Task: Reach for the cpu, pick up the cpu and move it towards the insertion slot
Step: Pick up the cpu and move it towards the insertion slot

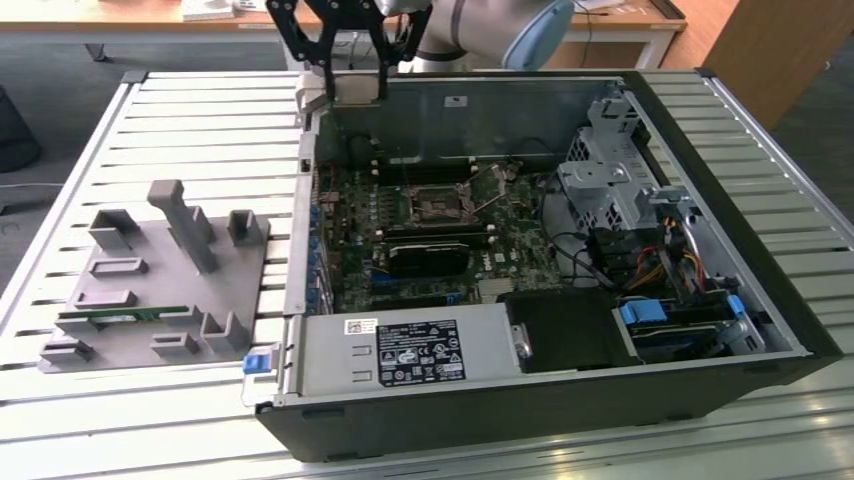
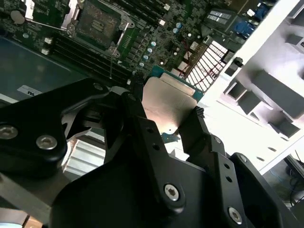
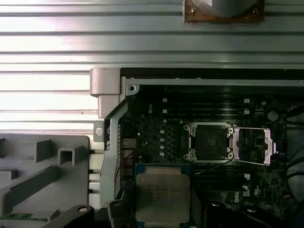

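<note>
My gripper point(image 1: 344, 80) hangs over the back corner of the open computer case, at the exterior view's left, shut on the cpu point(image 1: 356, 89). Both wrist views show the cpu point(image 2: 166, 107) point(image 3: 162, 192) as a flat silver square with a pale rim, pinched at two opposite edges by the black fingers point(image 2: 142, 123). It is held in the air above the motherboard. The insertion slot point(image 1: 434, 203) point(image 3: 209, 141) point(image 2: 97, 23) is a square socket with a dark centre and a shiny frame. Its metal cover point(image 3: 254, 145) is flipped open beside it. The cpu is apart from the slot, short of it.
The case walls point(image 1: 667, 120) enclose the motherboard, a drive cage point(image 1: 607, 180), cables and a labelled power supply point(image 1: 400, 352). A grey fixture tray point(image 1: 154, 270) with upright blocks and a green memory stick point(image 1: 114, 318) lies on the slatted table point(image 1: 200, 120) at the exterior view's left.
</note>
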Controlling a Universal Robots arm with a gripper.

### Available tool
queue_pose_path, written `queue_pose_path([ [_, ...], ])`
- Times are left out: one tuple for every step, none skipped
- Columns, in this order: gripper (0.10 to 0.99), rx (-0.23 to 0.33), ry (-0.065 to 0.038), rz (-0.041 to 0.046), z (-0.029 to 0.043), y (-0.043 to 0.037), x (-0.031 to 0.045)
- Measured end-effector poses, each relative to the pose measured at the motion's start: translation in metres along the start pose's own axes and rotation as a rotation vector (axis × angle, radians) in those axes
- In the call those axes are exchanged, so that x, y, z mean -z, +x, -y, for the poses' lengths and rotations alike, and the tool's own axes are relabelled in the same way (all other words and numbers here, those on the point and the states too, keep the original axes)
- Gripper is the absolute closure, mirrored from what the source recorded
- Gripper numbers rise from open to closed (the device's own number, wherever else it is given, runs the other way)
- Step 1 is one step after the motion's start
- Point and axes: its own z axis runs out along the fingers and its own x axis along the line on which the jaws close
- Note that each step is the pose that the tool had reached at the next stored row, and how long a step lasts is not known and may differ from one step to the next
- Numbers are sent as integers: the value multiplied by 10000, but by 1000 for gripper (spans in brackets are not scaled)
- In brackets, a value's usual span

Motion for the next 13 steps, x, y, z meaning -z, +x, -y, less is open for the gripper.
queue_pose_path([
  [541,1,0,0,-12,-31,0],
  [541,1,0,0,-23,-61,-1],
  [541,2,0,0,-35,-92,-1],
  [541,2,-1,1,-46,-123,-1],
  [541,1,-1,1,-57,-157,-1],
  [541,0,-1,0,-67,-188,-1],
  [541,0,0,0,-76,-221,-1],
  [541,1,0,0,-83,-254,-1],
  [541,2,0,0,-90,-287,-1],
  [541,1,0,0,-97,-321,-1],
  [541,0,0,0,-103,-355,-1],
  [541,2,-1,1,-108,-394,-2],
  [541,2,-1,0,-112,-432,-2],
])
